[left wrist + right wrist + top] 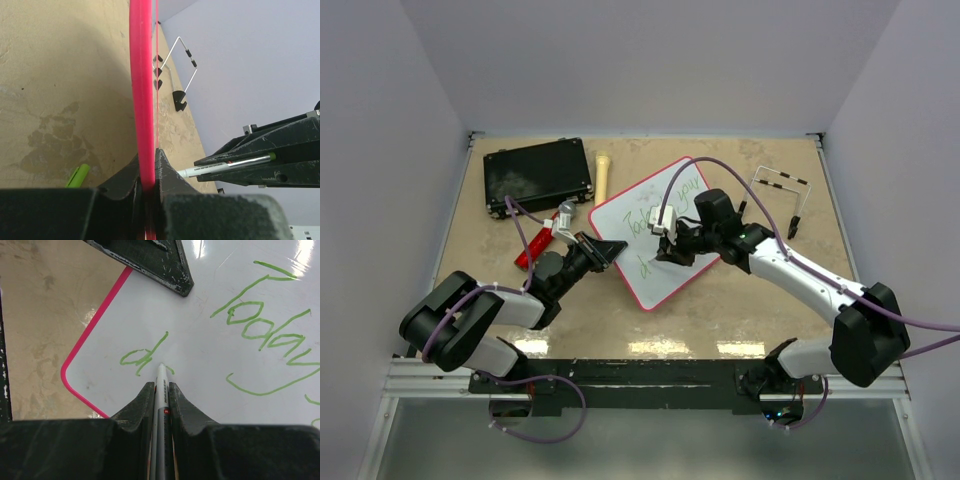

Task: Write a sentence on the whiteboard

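Green sentence [265, 330] on whiteboard [660, 280], right tool [161, 387] clamping pen [160, 374], left tool [148, 160] pinching whiteboard rim, black case [538, 175] closed

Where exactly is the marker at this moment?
In the right wrist view, the marker is clamped in the right pincer. Its tip rests on the whiteboard, just right of the green "d" that starts the second line.
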Controlling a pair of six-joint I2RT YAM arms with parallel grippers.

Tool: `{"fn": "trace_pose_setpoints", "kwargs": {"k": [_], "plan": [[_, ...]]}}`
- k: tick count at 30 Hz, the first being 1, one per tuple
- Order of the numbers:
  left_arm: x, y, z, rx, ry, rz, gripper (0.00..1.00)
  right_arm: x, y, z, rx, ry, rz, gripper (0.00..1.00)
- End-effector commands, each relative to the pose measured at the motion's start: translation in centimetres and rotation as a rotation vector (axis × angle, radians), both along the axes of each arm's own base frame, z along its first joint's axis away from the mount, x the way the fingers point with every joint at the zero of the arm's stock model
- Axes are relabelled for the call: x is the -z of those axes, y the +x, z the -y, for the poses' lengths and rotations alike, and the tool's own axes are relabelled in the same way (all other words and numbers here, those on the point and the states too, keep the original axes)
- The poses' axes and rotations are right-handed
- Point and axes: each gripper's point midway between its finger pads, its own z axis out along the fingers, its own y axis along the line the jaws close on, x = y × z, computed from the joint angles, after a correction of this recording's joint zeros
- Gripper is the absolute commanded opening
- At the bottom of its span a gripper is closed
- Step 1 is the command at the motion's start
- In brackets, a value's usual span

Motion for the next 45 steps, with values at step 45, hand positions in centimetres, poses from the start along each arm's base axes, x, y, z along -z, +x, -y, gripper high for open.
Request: {"fn": "trace_pose_setpoints", "kwargs": {"k": [45], "plan": [[-3.2,-0.3,0.5,0.03,-0.049,0.123,0.0,-2.0,1.5,0.4,0.047,0.014,0.065,0.0]]}}
